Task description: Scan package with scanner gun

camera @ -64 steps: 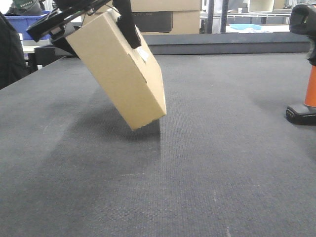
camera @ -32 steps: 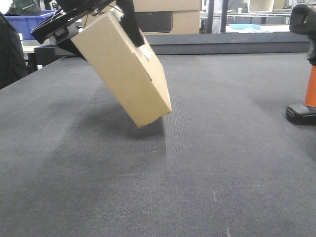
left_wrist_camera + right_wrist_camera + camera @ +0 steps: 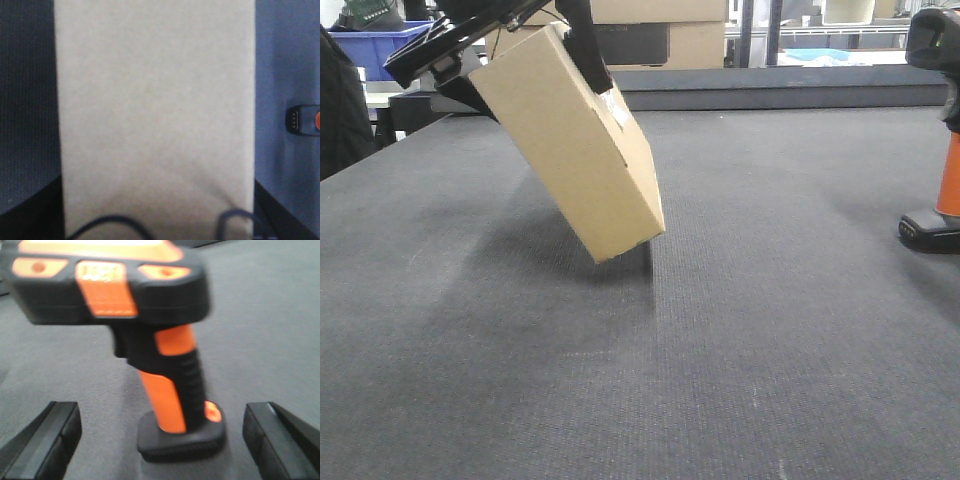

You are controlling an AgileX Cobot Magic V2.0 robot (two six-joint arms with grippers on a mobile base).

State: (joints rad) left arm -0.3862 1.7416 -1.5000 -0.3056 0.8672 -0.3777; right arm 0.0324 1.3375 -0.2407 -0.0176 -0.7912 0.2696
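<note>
The package (image 3: 570, 150) is a plain tan cardboard box, held tilted with its lower corner at or just above the dark mat; I cannot tell if it touches. A small white label (image 3: 613, 105) shows on its right side. My left gripper (image 3: 520, 35) is shut on its upper end. In the left wrist view the package (image 3: 155, 110) fills the middle of the frame. The scanner gun (image 3: 942, 130) stands upright at the far right edge. In the right wrist view, the scanner gun (image 3: 170, 385) stands between the spread fingers (image 3: 42, 440) of my open right gripper (image 3: 160, 437), which does not touch it.
Larger cardboard boxes with a dark panel (image 3: 660, 40) sit behind a raised ledge (image 3: 780, 90) at the back. A blue bin (image 3: 375, 45) is at the back left and a dark shape (image 3: 335, 100) at the left edge. The scanner's base (image 3: 302, 121) shows right of the package.
The package shifted a little to the right with my left gripper, then stayed almost still. The scanner gun has not moved.
</note>
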